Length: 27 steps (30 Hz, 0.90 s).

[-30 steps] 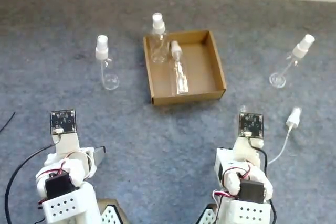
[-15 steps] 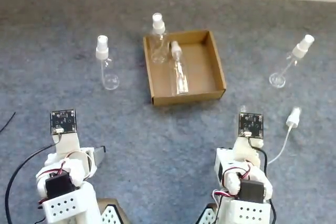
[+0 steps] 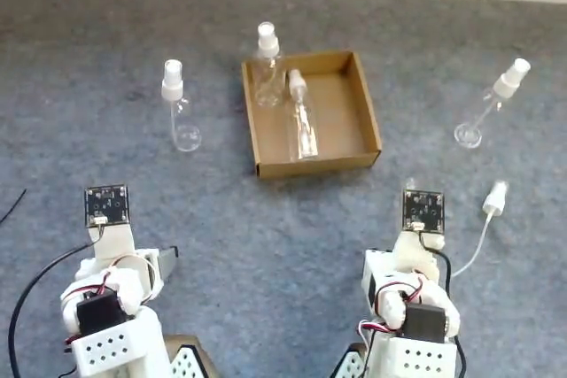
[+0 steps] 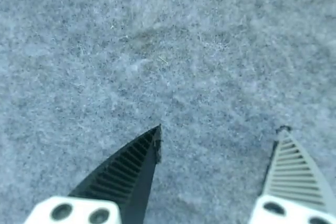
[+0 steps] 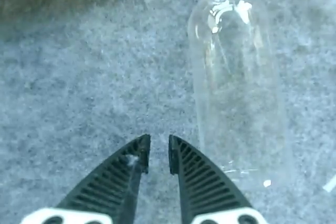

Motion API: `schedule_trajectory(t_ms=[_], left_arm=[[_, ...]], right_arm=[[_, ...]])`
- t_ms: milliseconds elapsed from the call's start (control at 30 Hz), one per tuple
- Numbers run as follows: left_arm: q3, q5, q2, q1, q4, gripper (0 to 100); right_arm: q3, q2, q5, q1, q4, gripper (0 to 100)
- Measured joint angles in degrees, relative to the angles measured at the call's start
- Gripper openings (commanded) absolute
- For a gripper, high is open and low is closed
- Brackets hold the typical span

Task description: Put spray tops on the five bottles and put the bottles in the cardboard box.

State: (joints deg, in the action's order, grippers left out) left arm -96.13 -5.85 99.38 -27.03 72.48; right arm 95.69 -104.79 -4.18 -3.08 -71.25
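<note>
Grey carpet (image 3: 221, 219) covers the table. Cardboard box (image 3: 316, 165) sits far centre. One capped bottle (image 3: 302, 121) lies inside it; a second capped bottle (image 3: 266, 73) stands at its far left corner. Third capped bottle (image 3: 180, 112) stands left of the box, fourth (image 3: 485, 112) well right. Loose spray top (image 3: 494, 198) lies near right. Fifth bottle (image 5: 236, 87) lies on the carpet just beside the right gripper (image 5: 159, 153), jaws narrow, holding nothing. Left gripper (image 4: 220, 128) is spread wide over bare carpet.

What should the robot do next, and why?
Probably open the right gripper wider and shift it over the bottle lying beside it. Its jaws are barely apart, that bottle seems to lack a top, and a loose spray top lies on the carpet near that arm.
</note>
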Motion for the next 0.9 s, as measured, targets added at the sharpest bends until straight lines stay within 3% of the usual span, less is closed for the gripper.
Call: schedule_trajectory(t_ms=[900], left_arm=[[0.00, 0.00, 0.00, 0.00, 0.00, 30]], right_arm=[[0.00, 0.00, 0.00, 0.00, 0.00, 2.5]])
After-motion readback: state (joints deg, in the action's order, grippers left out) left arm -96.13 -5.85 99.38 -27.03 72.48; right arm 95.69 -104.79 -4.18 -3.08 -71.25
